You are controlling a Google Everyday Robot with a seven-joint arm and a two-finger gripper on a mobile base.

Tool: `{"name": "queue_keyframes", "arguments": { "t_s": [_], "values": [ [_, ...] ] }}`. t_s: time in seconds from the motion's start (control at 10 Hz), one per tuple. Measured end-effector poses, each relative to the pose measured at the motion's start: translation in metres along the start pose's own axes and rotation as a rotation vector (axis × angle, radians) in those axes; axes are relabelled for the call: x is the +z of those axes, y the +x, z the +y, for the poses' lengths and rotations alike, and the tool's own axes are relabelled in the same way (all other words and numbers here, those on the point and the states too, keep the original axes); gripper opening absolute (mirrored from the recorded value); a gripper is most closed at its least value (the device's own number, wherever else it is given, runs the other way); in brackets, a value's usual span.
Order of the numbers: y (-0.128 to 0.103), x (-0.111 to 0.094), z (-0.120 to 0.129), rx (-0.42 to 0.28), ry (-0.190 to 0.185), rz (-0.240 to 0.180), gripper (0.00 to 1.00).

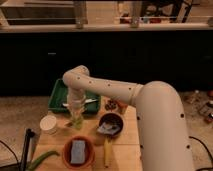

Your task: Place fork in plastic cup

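Fork [88, 102] on tray [57, 98], end effector [76, 115] above plastic cup [76, 122]

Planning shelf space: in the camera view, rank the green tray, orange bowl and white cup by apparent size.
1. green rectangular tray
2. orange round bowl (nearer the camera, so flattered)
3. white round cup
The pincer hangs at the tray's front edge.

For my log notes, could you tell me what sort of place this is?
Probably a kitchen or dining area: a wooden table holds an orange bowl, a dark bowl and a green tray; the pincer hangs beside the tray.
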State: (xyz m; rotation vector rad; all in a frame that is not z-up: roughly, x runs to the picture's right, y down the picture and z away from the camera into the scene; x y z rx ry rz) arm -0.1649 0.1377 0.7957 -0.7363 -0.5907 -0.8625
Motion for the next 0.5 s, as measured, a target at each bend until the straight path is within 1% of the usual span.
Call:
{"name": "queue_keyframes", "arguments": {
  "t_s": [0.3, 0.5],
  "values": [
    [-0.0011, -0.0025, -0.0008, -0.009, 0.004, 0.000, 0.80],
    [0.0002, -0.0070, -0.0020, -0.012, 0.013, 0.002, 0.80]
  ]
}}
